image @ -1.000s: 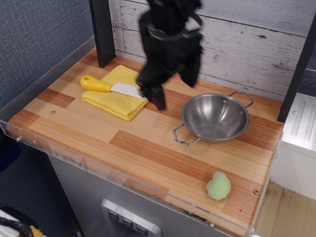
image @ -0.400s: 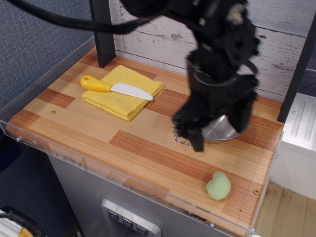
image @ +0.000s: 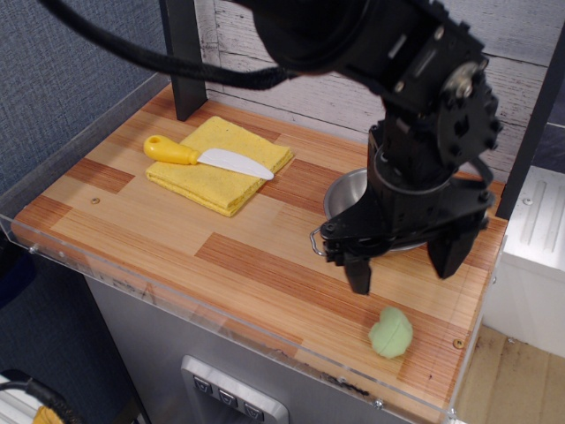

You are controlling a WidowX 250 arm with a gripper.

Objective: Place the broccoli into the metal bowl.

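Note:
The broccoli [image: 390,332], a small pale green bumpy lump, lies on the wooden table near the front right corner. The metal bowl [image: 346,192] sits behind it, mostly hidden by my arm; only its left rim and one wire handle [image: 320,243] show. My black gripper [image: 402,269] hangs open and empty, its two fingers spread wide, just above and behind the broccoli and in front of the bowl. It does not touch the broccoli.
A yellow cloth [image: 221,163] lies at the back left with a yellow-handled knife [image: 205,156] on it. A clear plastic lip [image: 177,300] runs along the table's front edge. A black post [image: 183,53] stands at the back left.
My gripper has moved from above the cloth, across the bowl, to the front right, and now hangs lower, close above the broccoli. Its fingers are spread wider. The broccoli has not moved.

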